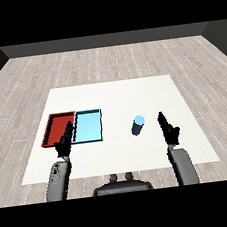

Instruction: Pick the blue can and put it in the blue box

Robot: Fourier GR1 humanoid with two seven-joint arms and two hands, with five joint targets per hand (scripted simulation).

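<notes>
Standing blue can beside right hand

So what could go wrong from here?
The can stands upright and alone beside the right hand, whose fingers are straight; a sideways nudge might topple it. The blue tray touches the red tray, so the can could land in the wrong one. The left hand overlaps the trays and may block the way.

Even, soft light falls on the white table, which reads bright with no glare. The wooden floor looks duller, and the far corners darken.
</notes>
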